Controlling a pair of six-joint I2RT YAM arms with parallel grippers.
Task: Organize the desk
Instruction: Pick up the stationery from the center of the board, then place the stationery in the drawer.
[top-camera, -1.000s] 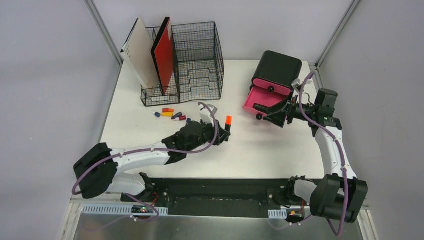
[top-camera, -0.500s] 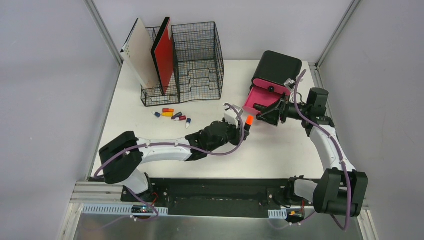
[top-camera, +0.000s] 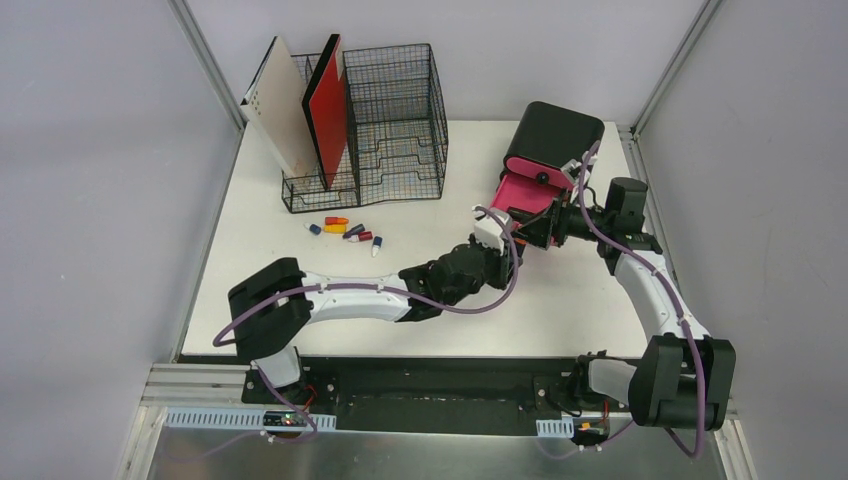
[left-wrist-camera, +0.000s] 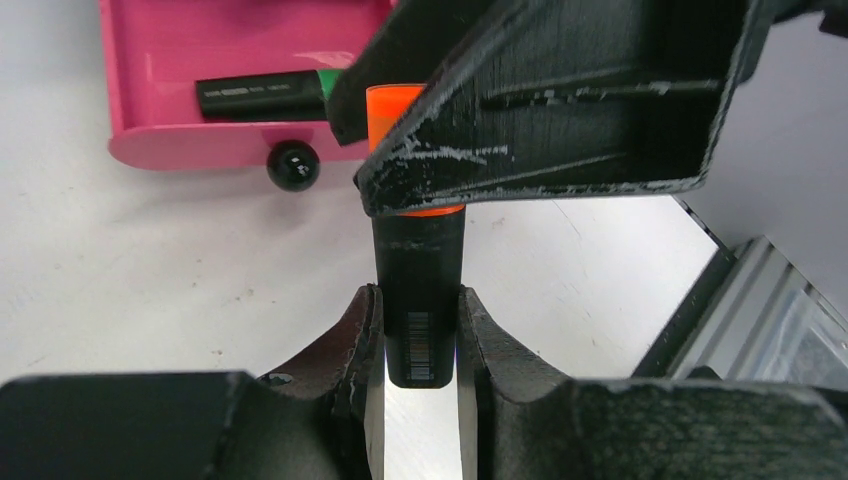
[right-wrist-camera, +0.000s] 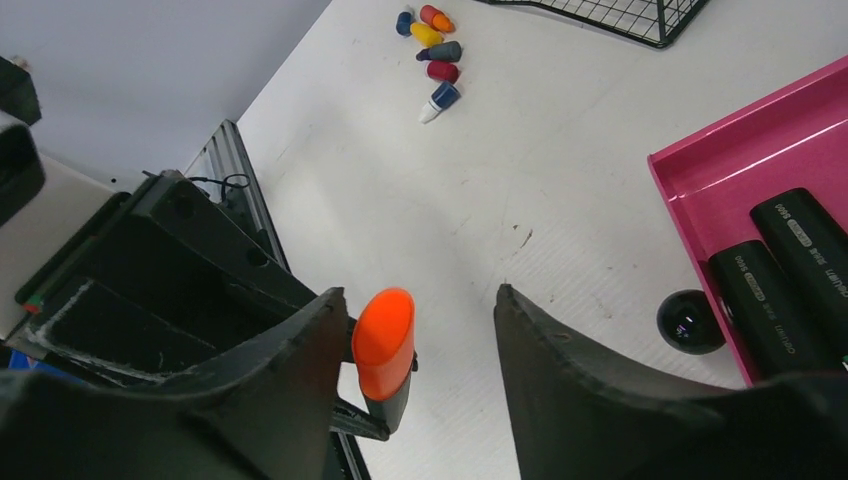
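My left gripper (left-wrist-camera: 418, 310) is shut on the lower body of a black marker with an orange cap (left-wrist-camera: 420, 250), held upright above the white desk (top-camera: 300, 260). My right gripper (right-wrist-camera: 420, 300) stands open around the orange cap (right-wrist-camera: 384, 340). The cap lies against one finger, with a clear gap to the other. In the top view both grippers meet just in front of the open pink drawer (top-camera: 528, 195), left gripper (top-camera: 506, 240) facing right gripper (top-camera: 530, 228). The marker itself is almost hidden there.
The pink drawer (right-wrist-camera: 740, 170) of the black box (top-camera: 555, 135) holds black markers (right-wrist-camera: 790, 270); its round knob (right-wrist-camera: 690, 322) is close by. Several small coloured bottles (top-camera: 345, 230) lie before the black wire-mesh organizer (top-camera: 390, 120), which holds upright folders.
My left arm carried the marker rightward to the drawer front. My right gripper came in around the orange cap and its jaws narrowed.
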